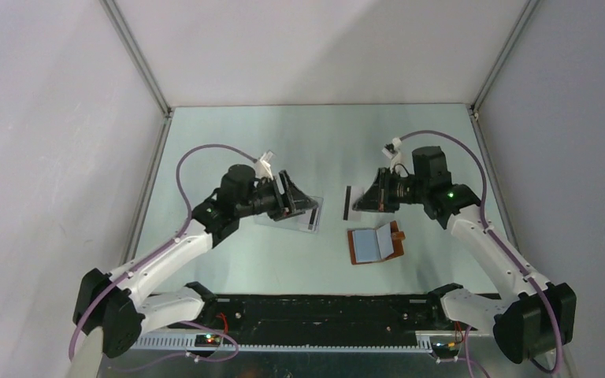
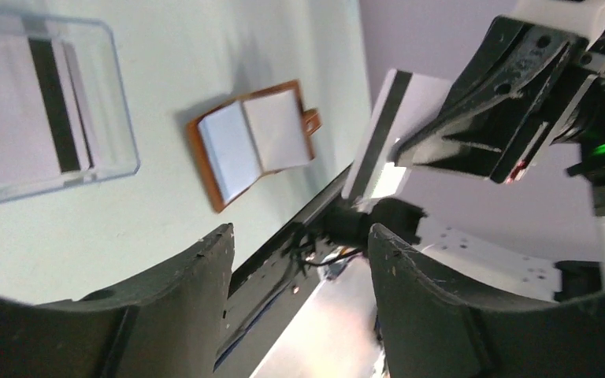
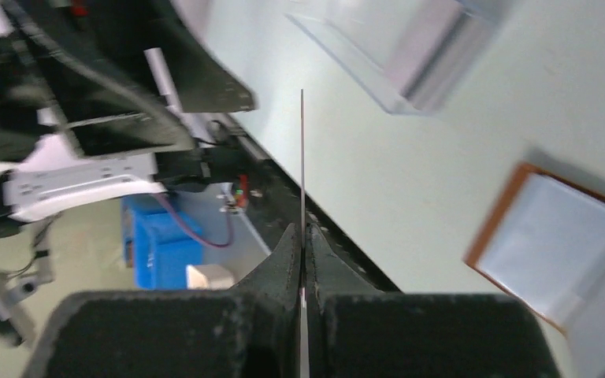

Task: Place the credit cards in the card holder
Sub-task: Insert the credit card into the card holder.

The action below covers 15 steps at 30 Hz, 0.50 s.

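Observation:
One credit card (image 1: 347, 203), pale with a dark stripe, is held above the table, and my right gripper (image 1: 358, 202) is shut on it. The right wrist view shows that card (image 3: 302, 150) edge-on as a thin line rising from the closed jaws of the right gripper (image 3: 303, 235). More credit cards (image 2: 43, 110) lie in a clear plastic tray (image 2: 120, 118). My left gripper (image 1: 307, 201) hovers over the tray's right end, open and holding nothing. The card holder (image 1: 376, 244) lies open on the table, tan outside with pale inner pockets, just below my right gripper in the top view.
The clear tray (image 1: 282, 225) sits left of centre, partly under the left arm. Metal frame posts (image 1: 138, 59) and grey walls bound the table on the left, right and back. A black rail (image 1: 323, 311) with the arm bases runs along the near edge.

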### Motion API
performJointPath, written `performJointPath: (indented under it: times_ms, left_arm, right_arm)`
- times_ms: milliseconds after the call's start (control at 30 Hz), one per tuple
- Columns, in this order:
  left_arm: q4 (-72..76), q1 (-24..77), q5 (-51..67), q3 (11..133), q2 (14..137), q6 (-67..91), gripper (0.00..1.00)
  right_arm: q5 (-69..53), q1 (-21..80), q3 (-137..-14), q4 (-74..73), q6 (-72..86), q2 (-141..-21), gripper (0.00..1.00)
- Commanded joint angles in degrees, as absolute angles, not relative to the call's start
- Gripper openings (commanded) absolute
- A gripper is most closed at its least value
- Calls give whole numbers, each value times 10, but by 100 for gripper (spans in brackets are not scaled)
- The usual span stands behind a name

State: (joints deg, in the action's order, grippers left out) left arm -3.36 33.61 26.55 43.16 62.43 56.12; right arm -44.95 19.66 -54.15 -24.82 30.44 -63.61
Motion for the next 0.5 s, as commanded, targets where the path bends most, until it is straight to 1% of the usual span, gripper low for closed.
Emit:
performJointPath:
  times_ms: [0, 167, 200, 300, 467]
  left_arm:
    - [-119, 382, 197, 463, 649, 495, 66]
    - [-128, 441, 172, 497, 731, 495, 61]
    - [-129, 458, 169, 502, 742, 495, 58]
    - [-129, 486, 166, 526, 795, 498, 52]
    - [-129, 524, 168, 556, 861, 496, 48]
  right_arm:
    - [-337, 185, -513, -364, 195, -629, 0]
    - [-305, 178, -464, -352, 194, -645, 0]
    - [-299, 175, -456, -342, 195, -646, 0]
    - [-307, 160, -423, -316, 199, -655, 0]
    - [-320, 125, -396, -305, 186, -683, 0]
